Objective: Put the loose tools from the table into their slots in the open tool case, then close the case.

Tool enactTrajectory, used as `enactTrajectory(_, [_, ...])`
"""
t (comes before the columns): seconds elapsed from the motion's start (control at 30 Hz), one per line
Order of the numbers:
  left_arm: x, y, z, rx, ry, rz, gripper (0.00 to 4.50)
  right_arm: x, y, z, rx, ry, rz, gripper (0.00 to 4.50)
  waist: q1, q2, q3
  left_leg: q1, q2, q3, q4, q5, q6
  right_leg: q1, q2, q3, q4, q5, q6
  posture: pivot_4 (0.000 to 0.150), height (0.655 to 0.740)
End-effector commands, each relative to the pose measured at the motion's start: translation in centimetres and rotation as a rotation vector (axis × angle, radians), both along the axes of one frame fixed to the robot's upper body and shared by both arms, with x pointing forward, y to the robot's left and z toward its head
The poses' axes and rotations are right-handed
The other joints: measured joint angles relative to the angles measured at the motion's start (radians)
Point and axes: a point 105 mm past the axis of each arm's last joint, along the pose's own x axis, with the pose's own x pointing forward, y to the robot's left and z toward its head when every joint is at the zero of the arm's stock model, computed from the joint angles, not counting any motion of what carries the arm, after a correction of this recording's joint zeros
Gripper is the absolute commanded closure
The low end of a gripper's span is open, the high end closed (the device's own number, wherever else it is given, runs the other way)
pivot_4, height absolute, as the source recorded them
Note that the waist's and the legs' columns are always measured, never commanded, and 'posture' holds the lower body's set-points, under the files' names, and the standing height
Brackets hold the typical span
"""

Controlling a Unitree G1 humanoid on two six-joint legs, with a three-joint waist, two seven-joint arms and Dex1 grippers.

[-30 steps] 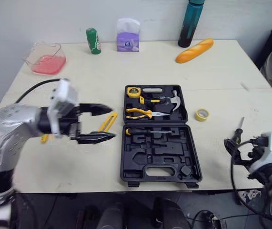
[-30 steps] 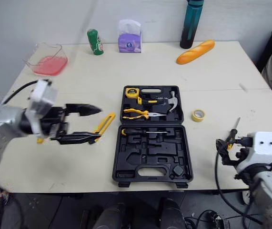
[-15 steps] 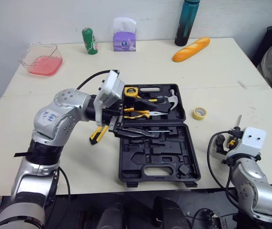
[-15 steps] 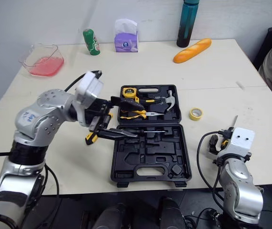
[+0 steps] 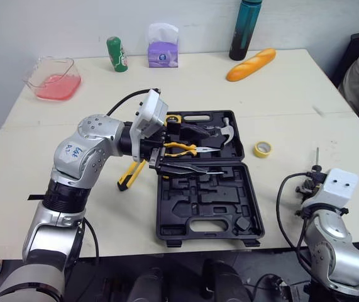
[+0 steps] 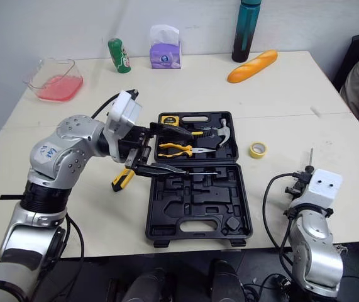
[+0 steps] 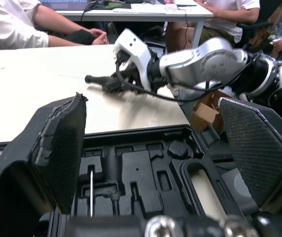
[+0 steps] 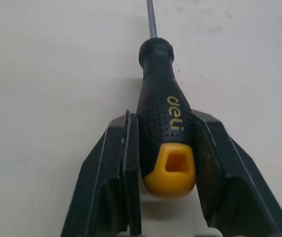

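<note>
Utility knife (image 5: 131,175) lies on the worktop left of centre, just beside the tool case (image 5: 185,204). Its long axis slants from lower left to upper right, black end lowest. My left tool (image 5: 195,150) hangs spread over the case's upper half, gripping nothing. At lower right my right tool (image 8: 165,118) pinches the screwdriver (image 8: 161,94) by its handle, shaft pointing toward the frame's top. I judge the step is stowing it. Next I'd carry it left and turn it to line up with a free slot.

Tape roll (image 5: 266,149) — right of tool case (image 5: 192,192)
</note>
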Motion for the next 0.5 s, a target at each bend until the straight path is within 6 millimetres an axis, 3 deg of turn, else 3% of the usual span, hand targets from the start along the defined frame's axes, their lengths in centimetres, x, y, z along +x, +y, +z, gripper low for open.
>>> enactTrajectory(0.03, [-0.4, 1.2, 0.0, 0.024, -0.029, 0.041, 0.00, 0.8, 4.1, 5.5, -0.087, -0.112, 0.343, 3.51, -0.004, 0.000, 0.000, 0.000, 0.000, 0.000, 0.000, 0.000, 0.000, 0.000, 0.000, 0.000, 0.000, 0.000, 0.000, 0.150, 0.7394])
enactTrajectory(0.17, [-0.1, 3.3, -1.4, 0.080, -0.034, 0.141, 0.00, 0.5, 10.0, 7.8, -0.077, -0.052, 0.882, 3.51, -0.010, -0.002, 0.001, 0.001, 0.004, 0.001, 0.000, 0.000, -0.001, 0.000, 0.003, 0.001, 0.000, 0.000, 0.000, 0.150, 0.7394])
enactTrajectory(0.27, [0.0, 5.6, -2.7, 0.144, -0.031, 0.233, 0.00, -0.7, 13.4, 7.9, -0.175, 0.093, 1.267, 3.51, -0.002, -0.004, 0.002, 0.000, 0.004, 0.001, -0.001, -0.001, 0.000, 0.000, 0.004, 0.000, -0.001, 0.000, -0.001, 0.150, 0.7394])
enactTrajectory(0.37, [-0.4, 7.0, -3.7, 0.218, -0.048, 0.267, 0.00, -0.9, 14.4, 7.1, -0.261, 0.250, 1.478, 3.51, -0.002, -0.008, 0.005, 0.000, 0.004, 0.001, 0.001, -0.003, 0.003, 0.000, 0.002, 0.000, -0.002, 0.000, 0.000, 0.150, 0.7394])
enactTrajectory(0.5, [-0.7, 7.5, -4.4, 0.262, -0.065, 0.286, 0.00, -0.5, 15.0, 6.3, -0.341, 0.404, 1.627, 3.51, 0.013, -0.012, 0.007, -0.002, 0.000, 0.001, 0.002, -0.004, 0.006, 0.000, -0.005, -0.002, -0.004, 0.001, 0.002, 0.150, 0.7394])
